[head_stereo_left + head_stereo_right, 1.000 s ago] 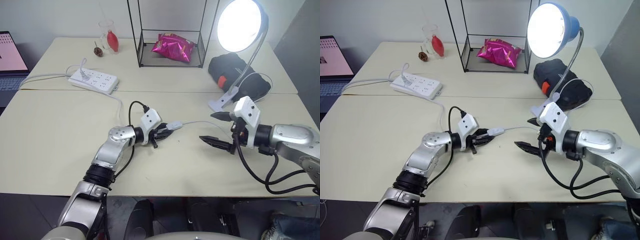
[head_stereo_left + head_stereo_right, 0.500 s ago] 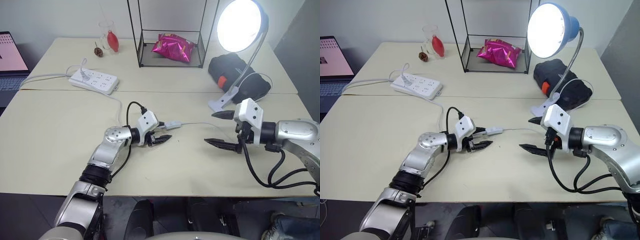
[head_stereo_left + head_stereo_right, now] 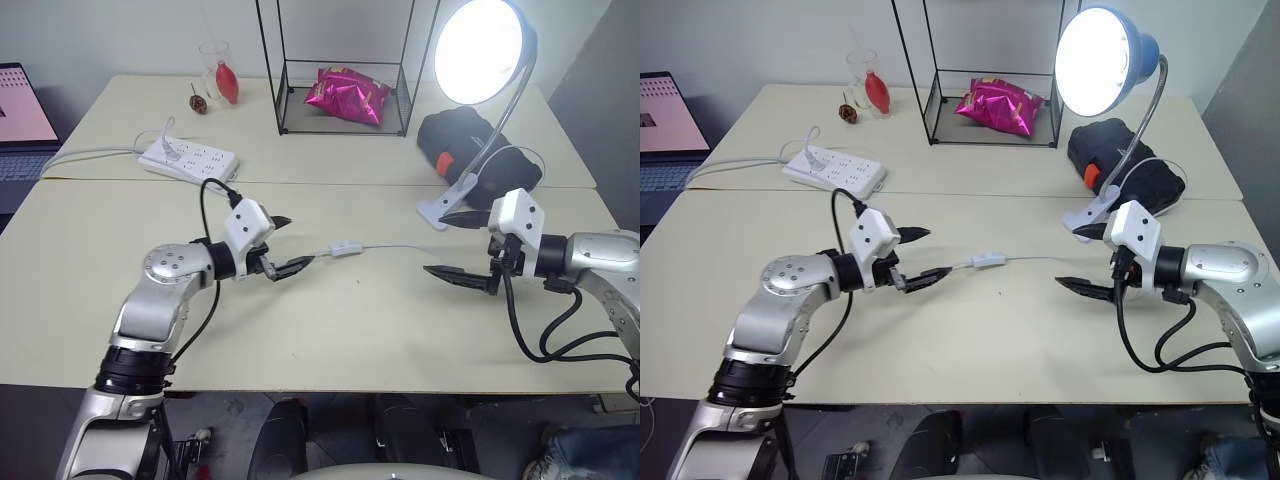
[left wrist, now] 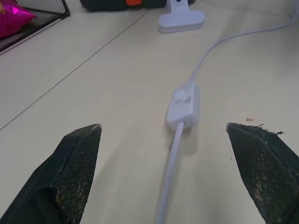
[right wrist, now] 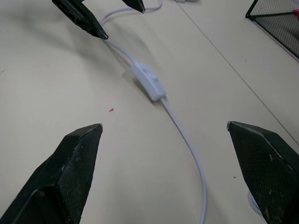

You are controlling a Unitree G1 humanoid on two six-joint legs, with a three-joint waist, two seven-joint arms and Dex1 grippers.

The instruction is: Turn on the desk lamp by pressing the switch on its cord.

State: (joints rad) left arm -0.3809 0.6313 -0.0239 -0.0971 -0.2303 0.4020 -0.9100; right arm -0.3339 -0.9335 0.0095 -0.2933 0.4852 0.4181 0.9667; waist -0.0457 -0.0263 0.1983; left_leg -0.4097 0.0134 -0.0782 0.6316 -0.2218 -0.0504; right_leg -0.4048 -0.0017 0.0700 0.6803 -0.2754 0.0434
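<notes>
The desk lamp [image 3: 480, 48], with its blue dome shade on a silver gooseneck, shines brightly at the back right, its white clip base [image 3: 438, 206] on the table. Its thin white cord [image 3: 400, 247] runs left across the table to the small white switch [image 3: 346, 248], which lies flat with nothing touching it. My left gripper [image 3: 293, 242] hangs open just left of the switch, a little above the table, its fingers pointing at it. My right gripper [image 3: 437, 243] is open too, farther right of the switch and near the clip base. The left wrist view has the switch [image 4: 183, 105] between and beyond the spread fingers.
A white power strip [image 3: 187, 160] with a thick cable lies at the back left. A black wire-frame rack [image 3: 340, 110] holds a pink snack bag. A black bag [image 3: 480, 145] sits behind the lamp base. A glass [image 3: 215, 75] and a laptop [image 3: 20, 115] stand at the far left.
My left gripper has opened, let go of the switch and drawn back left and up. The switch now lies on the table. The right gripper shifted slightly right. The lamp stayed lit.
</notes>
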